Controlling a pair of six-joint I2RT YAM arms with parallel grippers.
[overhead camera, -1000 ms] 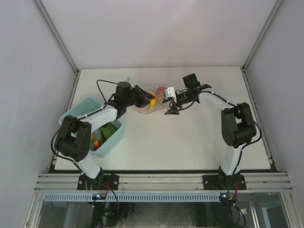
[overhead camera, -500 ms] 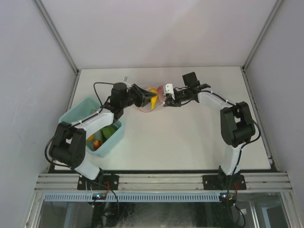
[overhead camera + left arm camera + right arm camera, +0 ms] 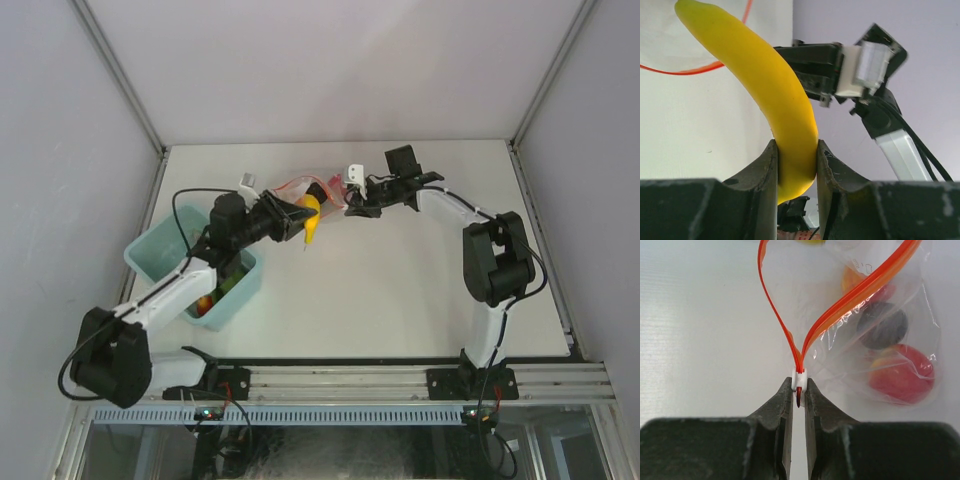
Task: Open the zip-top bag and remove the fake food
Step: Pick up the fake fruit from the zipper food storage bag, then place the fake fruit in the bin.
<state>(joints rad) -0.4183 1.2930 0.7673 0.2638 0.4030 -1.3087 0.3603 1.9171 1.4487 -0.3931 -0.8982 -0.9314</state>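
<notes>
The zip-top bag [image 3: 880, 300] lies open on the white table, its red-orange strip spread in a V. My right gripper [image 3: 798, 386] is shut on the white slider [image 3: 798, 381] at the strip's end. Inside the bag lie a red apple [image 3: 902, 375], a dark purple piece [image 3: 885, 325] and an orange fruit [image 3: 852, 277]. My left gripper [image 3: 796, 145] is shut on the yellow banana [image 3: 775, 90], which hangs just outside the bag's mouth [image 3: 300, 188]. In the top view the banana [image 3: 311, 220] sits between the two grippers.
A light blue bin [image 3: 160, 250] stands at the table's left edge under my left arm, with green and red pieces [image 3: 215, 292] inside. Grey walls close off the left, back and right sides.
My right gripper has shut on the slider and shifted toward the back. My left arm has risen, bringing the banana out of the bag's mouth.
</notes>
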